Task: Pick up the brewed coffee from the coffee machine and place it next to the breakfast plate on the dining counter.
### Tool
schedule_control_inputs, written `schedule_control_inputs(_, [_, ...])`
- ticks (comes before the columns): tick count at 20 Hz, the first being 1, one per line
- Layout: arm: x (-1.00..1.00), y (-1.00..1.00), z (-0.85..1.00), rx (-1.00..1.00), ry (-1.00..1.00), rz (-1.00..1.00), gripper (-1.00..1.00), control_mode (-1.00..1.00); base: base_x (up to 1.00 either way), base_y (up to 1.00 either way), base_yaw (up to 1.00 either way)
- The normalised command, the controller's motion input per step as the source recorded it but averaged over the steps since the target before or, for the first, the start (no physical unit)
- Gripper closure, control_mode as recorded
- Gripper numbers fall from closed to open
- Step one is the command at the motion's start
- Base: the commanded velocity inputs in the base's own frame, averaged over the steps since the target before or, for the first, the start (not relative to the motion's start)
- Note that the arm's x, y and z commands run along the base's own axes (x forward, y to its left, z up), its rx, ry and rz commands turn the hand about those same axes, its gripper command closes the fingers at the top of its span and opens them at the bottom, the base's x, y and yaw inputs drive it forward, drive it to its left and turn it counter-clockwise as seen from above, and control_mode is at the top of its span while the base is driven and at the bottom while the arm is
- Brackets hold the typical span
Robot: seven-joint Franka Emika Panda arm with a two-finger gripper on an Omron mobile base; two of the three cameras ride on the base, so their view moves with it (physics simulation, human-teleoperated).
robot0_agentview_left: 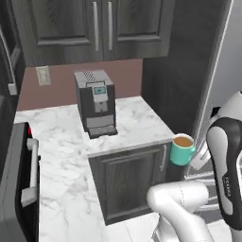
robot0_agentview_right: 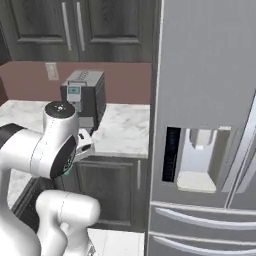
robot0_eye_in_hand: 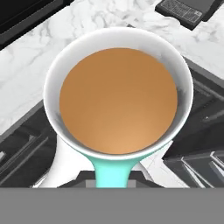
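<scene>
1. We see the arm [robot0_agentview_left: 227, 160] folded up at the right edge of the left base view, elbow high, white lower link curling across the lower right.
2. In the right base view the arm takes the lower left of the frame, with a round joint cap in front of the coffee machine [robot0_agentview_right: 86, 95].
3. The gripper [robot0_eye_in_hand: 113, 177] sits at the bottom centre of the hand view, closed narrow on the mug [robot0_eye_in_hand: 118, 94] by its teal handle.
4. In the left base view the mug [robot0_agentview_left: 182, 149] hangs in the air at centre right, upright, off the counter [robot0_agentview_left: 61, 156] edge and in front of the dark cabinet side.
5. The mug is near full of flat brown coffee, with a white inside wall and a teal outside.
6. The coffee machine [robot0_agentview_left: 95, 102] stands upper centre of the left base view on the marble counter, against the back wall, with nothing on its drip tray.
7. The mug is well apart from the machine, to its lower right.
8. In the hand view we see marble and dark cabinet fronts below the mug.
</scene>
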Motion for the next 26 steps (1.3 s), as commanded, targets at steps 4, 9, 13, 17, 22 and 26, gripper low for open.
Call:
schedule_control_inputs(4, [0.00,0.00,0.00,0.00,0.00,0.00,1.00,1.00,-0.50,-0.63,-0.55])
schedule_control_inputs(9, [0.00,0.00,0.00,0.00,0.00,0.00,1.00,1.00,-0.05,-0.67,-0.73])
schedule_control_inputs(13, [0.00,0.00,0.00,0.00,0.00,0.00,1.00,1.00,0.00,-0.59,-0.80])
schedule_control_inputs(17, [0.00,0.00,0.00,0.00,0.00,0.00,1.00,1.00,0.00,-0.44,-0.79])
schedule_control_inputs(22, [0.00,0.00,0.00,0.00,0.00,0.00,1.00,1.00,0.00,-0.44,-0.77])
schedule_control_inputs(26, [0.00,0.00,0.00,0.00,0.00,0.00,1.00,1.00,0.00,-0.37,-0.78])
